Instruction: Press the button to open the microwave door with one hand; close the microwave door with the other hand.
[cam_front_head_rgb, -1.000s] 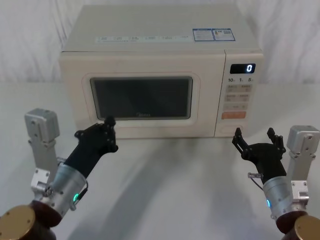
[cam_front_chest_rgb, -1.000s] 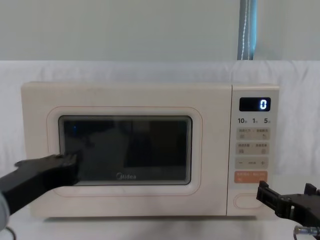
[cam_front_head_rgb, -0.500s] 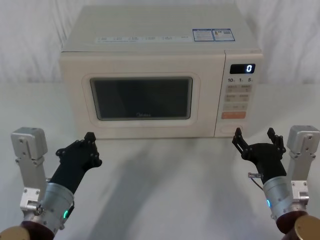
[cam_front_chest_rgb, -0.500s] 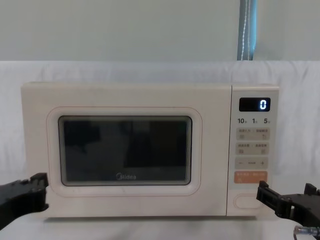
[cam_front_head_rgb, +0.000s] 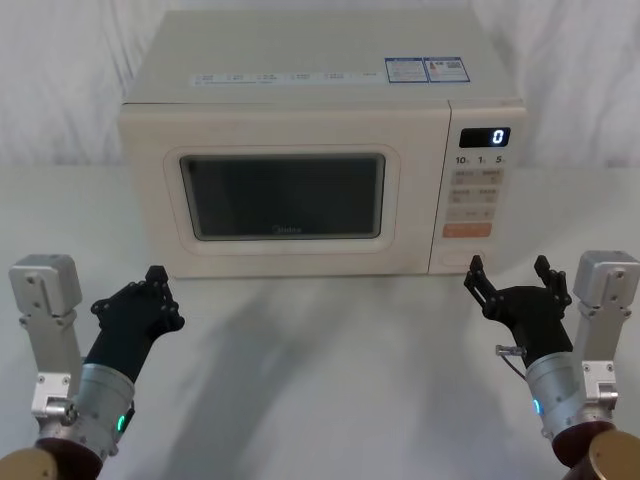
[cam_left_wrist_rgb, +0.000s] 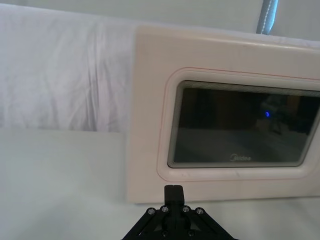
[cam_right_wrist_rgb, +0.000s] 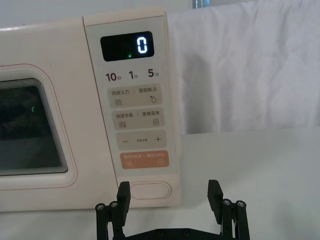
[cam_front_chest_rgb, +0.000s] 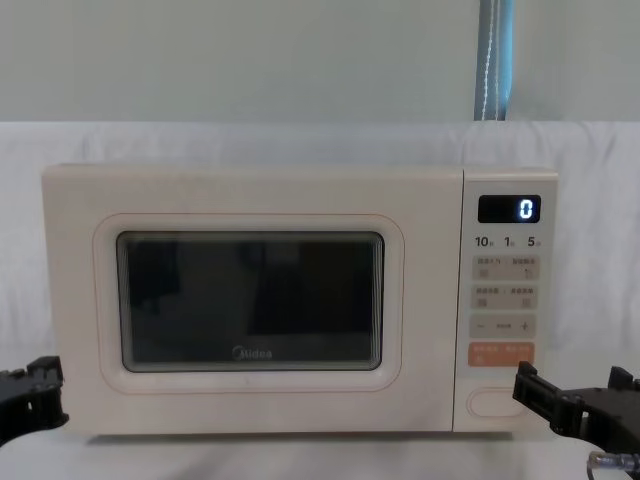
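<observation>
The cream microwave stands at the middle of the table, its door (cam_front_head_rgb: 285, 195) flush with the front and its dark window facing me. The pill-shaped button (cam_front_head_rgb: 468, 263) sits at the bottom of the control panel, below the orange key (cam_right_wrist_rgb: 144, 160). My right gripper (cam_front_head_rgb: 508, 272) hovers open just in front of the button (cam_right_wrist_rgb: 150, 191), a short way off it and touching nothing. My left gripper (cam_front_head_rgb: 150, 287) is shut and empty, low and to the left of the door (cam_left_wrist_rgb: 240, 125), well clear of it.
White cloth hangs behind the bare white table (cam_front_head_rgb: 320, 370). The display (cam_front_head_rgb: 485, 137) reads 0. Open tabletop lies between my two arms in front of the microwave.
My left gripper has drawn back from the door's lower left corner, down and to the left. The door stays flush. The right gripper has not moved.
</observation>
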